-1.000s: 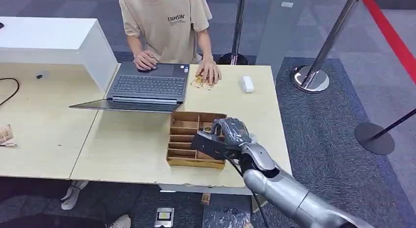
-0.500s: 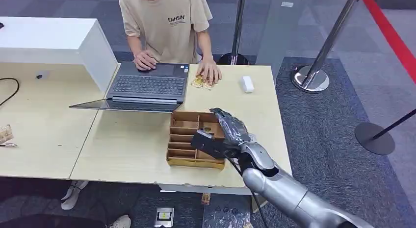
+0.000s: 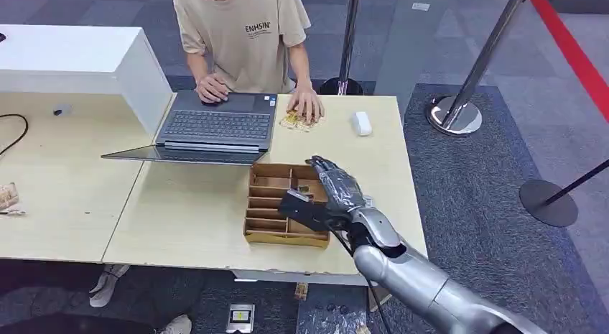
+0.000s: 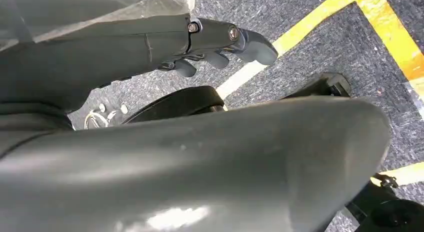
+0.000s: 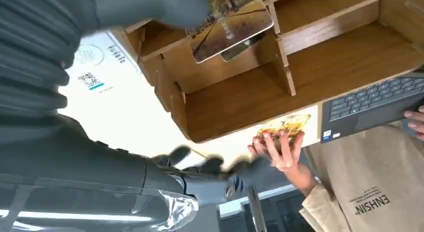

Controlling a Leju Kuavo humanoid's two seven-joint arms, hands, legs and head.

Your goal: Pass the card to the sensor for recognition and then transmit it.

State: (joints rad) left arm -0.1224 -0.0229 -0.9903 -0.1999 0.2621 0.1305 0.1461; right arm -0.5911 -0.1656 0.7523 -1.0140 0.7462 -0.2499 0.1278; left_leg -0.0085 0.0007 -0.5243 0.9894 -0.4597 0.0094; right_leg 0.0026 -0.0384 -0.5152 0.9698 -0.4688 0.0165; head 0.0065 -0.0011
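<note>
A picture card (image 5: pixel 230 23) lies tilted in a compartment of the wooden divider box (image 3: pixel 267 205) near the table's front edge. My right hand (image 3: pixel 332 192) hovers over the box's right side, fingers (image 5: pixel 215 167) stretched out and spread away from the card. Its thumb (image 5: pixel 150 7) sits at the card's edge and looks blurred; no pinch is visible. A white pad with a QR code (image 5: pixel 100 67) lies on the table beside the box, under my hand. My left hand (image 4: pixel 220 40) hangs over the floor with nothing in it.
A person sits across the table, one hand on an open laptop (image 3: pixel 215 126), the other on yellowish cards (image 3: pixel 298 120). A small white device (image 3: pixel 363 123) lies at the far right of the table. Stanchion posts (image 3: pixel 454 113) stand on the carpet to the right.
My right hand's fingers have uncurled from a bent pose and now stretch out over the box. The hand stayed over the box's right side.
</note>
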